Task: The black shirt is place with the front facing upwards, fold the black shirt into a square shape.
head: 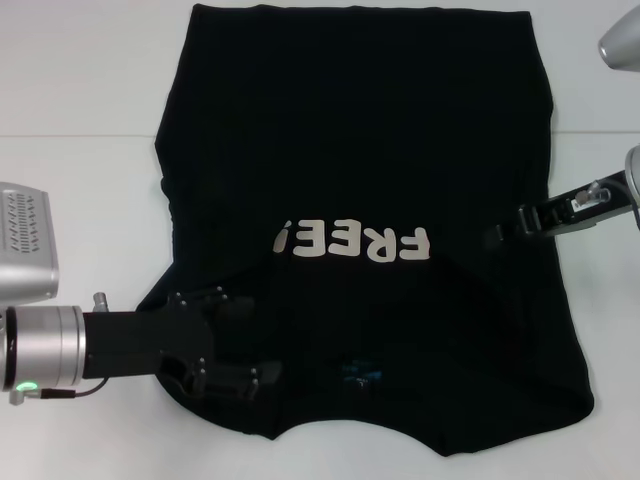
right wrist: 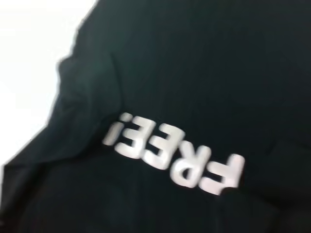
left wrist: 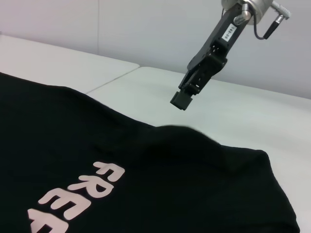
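The black shirt (head: 360, 150) lies spread on the white table, front up, with its collar end toward me. Its cream letters "FREE!" (head: 360, 243) read upside down. A small blue neck label (head: 360, 376) shows near the front edge. My left gripper (head: 232, 345) lies low over the shirt's near left part, fingers apart. My right gripper (head: 492, 235) sits at the shirt's right edge. In the left wrist view it (left wrist: 182, 100) hangs just above the cloth (left wrist: 146, 165), fingers together and holding nothing.
The white table (head: 80, 200) shows bare on both sides of the shirt. A seam in the tabletop (head: 70, 136) runs across behind the left arm. The shirt's near hem reaches almost to the table's front edge.
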Controlling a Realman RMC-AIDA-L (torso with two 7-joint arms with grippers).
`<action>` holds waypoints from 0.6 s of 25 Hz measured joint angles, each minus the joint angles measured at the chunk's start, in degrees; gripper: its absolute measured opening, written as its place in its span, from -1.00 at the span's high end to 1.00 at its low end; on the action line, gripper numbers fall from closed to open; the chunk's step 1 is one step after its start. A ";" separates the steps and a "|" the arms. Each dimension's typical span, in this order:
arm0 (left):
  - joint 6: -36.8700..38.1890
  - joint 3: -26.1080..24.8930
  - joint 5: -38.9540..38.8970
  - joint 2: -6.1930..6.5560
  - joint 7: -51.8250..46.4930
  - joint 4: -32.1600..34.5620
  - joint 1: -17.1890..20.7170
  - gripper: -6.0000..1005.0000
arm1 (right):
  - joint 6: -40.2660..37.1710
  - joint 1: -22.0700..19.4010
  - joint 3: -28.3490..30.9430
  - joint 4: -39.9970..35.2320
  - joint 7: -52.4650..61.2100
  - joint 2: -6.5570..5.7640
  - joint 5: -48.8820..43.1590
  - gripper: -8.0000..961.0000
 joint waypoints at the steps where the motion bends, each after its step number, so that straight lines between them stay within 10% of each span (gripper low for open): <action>1: -0.12 0.01 -0.07 0.00 -0.17 -0.03 0.03 -0.86 | -0.07 -0.64 0.04 0.08 -0.99 -0.05 1.78 0.73; 10: 4.29 -6.75 -0.50 0.86 -12.58 -0.07 -0.91 -0.87 | -0.36 -10.57 2.81 5.66 -25.93 -0.24 22.72 0.29; 15: 10.49 -12.35 -0.58 3.46 -28.62 -0.21 -1.72 -0.87 | -4.28 -16.95 3.42 9.29 -49.61 1.29 31.80 -0.19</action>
